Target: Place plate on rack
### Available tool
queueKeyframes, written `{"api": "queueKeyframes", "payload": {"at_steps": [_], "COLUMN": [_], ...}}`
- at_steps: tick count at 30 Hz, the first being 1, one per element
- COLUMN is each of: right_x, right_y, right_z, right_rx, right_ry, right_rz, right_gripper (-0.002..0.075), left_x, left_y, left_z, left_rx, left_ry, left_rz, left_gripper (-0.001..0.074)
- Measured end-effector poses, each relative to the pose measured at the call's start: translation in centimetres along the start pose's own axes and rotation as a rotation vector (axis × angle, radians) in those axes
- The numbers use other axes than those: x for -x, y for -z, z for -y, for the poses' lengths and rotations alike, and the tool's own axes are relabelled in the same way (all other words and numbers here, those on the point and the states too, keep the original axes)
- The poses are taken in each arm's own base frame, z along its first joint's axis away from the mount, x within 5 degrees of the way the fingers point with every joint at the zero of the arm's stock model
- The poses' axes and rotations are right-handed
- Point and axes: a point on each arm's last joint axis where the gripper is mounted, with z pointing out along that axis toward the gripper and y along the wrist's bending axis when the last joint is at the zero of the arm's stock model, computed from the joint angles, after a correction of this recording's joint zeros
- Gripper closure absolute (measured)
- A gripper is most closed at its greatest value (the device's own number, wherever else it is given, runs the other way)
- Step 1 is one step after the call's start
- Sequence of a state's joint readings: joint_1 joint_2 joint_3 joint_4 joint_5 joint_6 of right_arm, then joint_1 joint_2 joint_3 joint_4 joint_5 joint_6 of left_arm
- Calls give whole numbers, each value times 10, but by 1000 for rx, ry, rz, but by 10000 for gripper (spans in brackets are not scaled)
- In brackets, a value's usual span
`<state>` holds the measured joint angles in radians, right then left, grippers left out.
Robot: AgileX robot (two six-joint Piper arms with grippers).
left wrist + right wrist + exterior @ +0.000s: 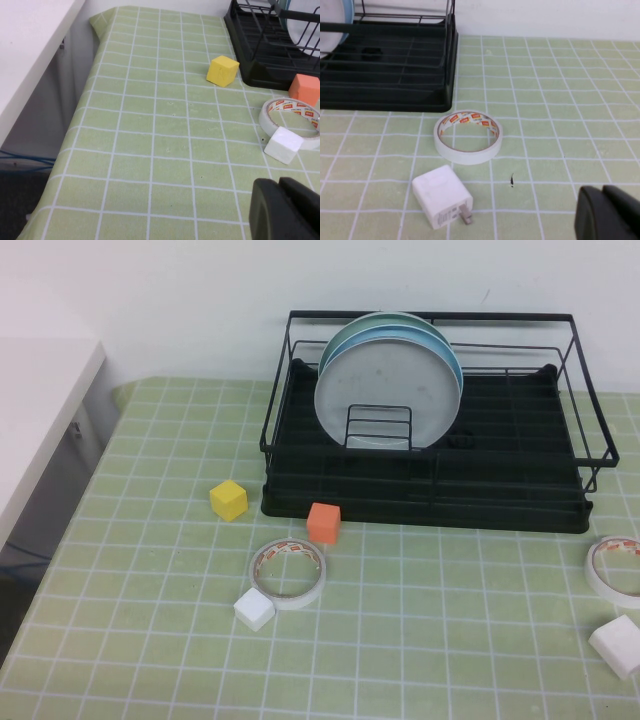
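The pale grey plate (385, 390) stands upright in the black wire rack (430, 508), leaning against the light-blue plates (442, 340) behind it, with the small wire holder (380, 426) in front of it. Neither gripper shows in the high view. In the left wrist view my left gripper (279, 182) is shut and empty, over the table's left front, well away from the rack (260, 60). In the right wrist view my right gripper (602, 190) is shut and empty, over the table's right front, away from the rack (395, 85).
A yellow cube (228, 500), an orange cube (323, 521), a tape roll (288, 572) and a white block (254, 609) lie in front of the rack. A second tape roll (615, 568) and a white charger (620, 645) lie at the right. A white counter (40, 400) stands at the left.
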<state>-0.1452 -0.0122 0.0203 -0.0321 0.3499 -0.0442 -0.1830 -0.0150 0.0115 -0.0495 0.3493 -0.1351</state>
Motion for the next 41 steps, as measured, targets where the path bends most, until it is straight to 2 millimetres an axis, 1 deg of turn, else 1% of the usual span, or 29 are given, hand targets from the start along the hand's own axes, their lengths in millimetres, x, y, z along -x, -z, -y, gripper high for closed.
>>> {"api": "queueKeyframes", "payload": {"at_steps": [23, 41], "right_x": [0, 0], "right_y": [0, 0], "right_z": [2, 2], "right_rx": [-41, -30], "right_ry": [-38, -36], "right_rz": [-6, -5], "right_gripper": [726, 726], "left_x": [0, 0], "left_y": [0, 0], "left_z": [0, 0], "left_rx": [0, 0], "left_ry": [0, 0], "left_rz": [0, 0], "left_gripper": [737, 737]}}
